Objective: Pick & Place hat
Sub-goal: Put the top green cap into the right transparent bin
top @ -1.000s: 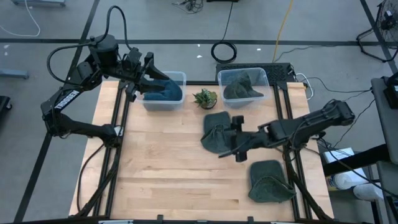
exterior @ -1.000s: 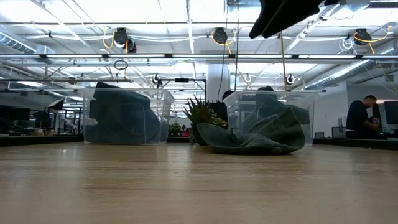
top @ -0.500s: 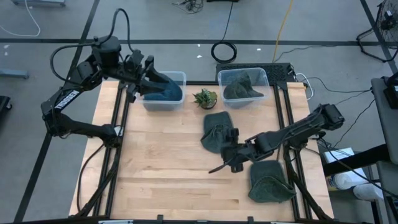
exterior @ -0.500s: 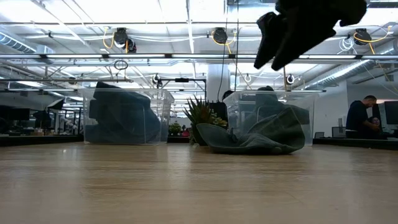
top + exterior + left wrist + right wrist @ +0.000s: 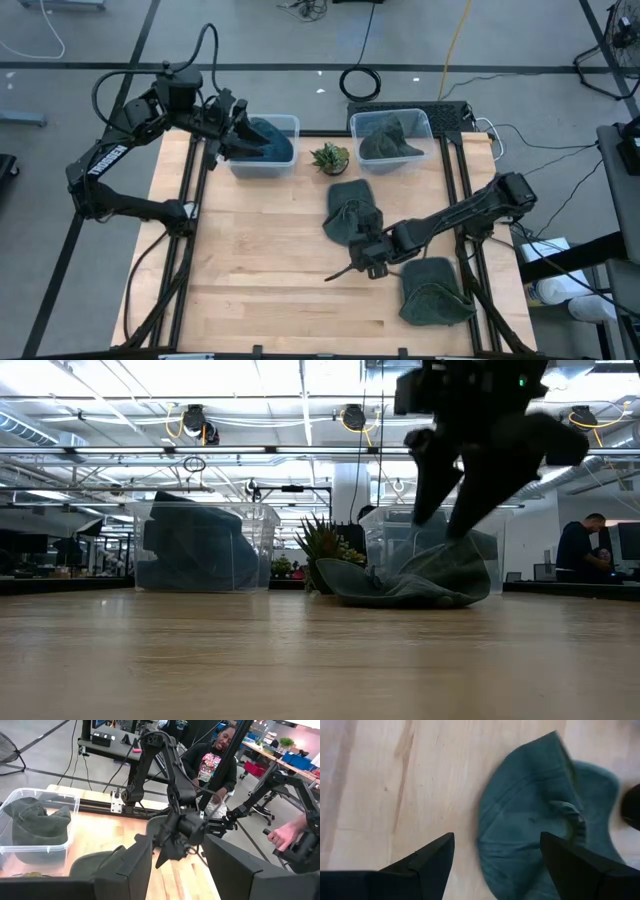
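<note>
On the light wooden table (image 5: pixel 260 260), a dark green cloth hat (image 5: pixel 345 212) is seen lying flat near the middle. Just over its near edge, the right gripper (image 5: pixel 352 268) is held low with its two dark fingers (image 5: pixel 427 857) spread apart, and nothing is gripped between them. A second dark green hat (image 5: pixel 432 290) is laid by the table's right edge, close to the right arm. At the far side, a clear plastic box with a blue hat inside (image 5: pixel 268 142) is placed on the left, and a clear plastic box with a green hat inside (image 5: pixel 392 136) is placed on the right. A small spiky green plant (image 5: pixel 329 157) is set between the two boxes. Over the blue hat's box, the left gripper (image 5: pixel 232 128) is held with its jaws apart and empty. Beyond the table, a seated person in a dark top (image 5: pixel 215 765) can be seen in the left wrist view.
</note>
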### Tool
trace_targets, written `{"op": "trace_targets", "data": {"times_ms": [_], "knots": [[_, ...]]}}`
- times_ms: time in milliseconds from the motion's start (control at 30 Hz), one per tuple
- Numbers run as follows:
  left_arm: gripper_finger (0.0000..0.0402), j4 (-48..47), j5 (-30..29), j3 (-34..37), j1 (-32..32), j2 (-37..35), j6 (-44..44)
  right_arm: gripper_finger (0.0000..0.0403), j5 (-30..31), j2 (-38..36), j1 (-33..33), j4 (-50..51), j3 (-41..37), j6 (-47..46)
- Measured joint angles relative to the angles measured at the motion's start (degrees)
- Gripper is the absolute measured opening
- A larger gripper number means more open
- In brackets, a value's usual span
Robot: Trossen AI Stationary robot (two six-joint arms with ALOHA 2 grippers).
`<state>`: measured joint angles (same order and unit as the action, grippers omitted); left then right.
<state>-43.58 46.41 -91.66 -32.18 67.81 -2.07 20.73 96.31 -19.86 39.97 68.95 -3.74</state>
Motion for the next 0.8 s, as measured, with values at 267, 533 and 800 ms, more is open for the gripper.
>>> {"op": "trace_targets", "data": {"times_ms": [267,533,800], "knots": [[0.0187,0.03,-0.01,0.00,0.00,0.00,-0.03,0.0283,1.63,7.46,0.13,-1.15,-0.02,-1.21],[0.0186,0.08,0.00,0.00,0.02,0.00,0.06,0.0283,10.11,11.26,0.78,-0.89,-0.27,-5.12],[0.0186,0.08,0.00,0.00,0.00,0.00,0.07,0.0263,11.06,11.46,1.09,-3.09,-2.75,-6.39]]}}
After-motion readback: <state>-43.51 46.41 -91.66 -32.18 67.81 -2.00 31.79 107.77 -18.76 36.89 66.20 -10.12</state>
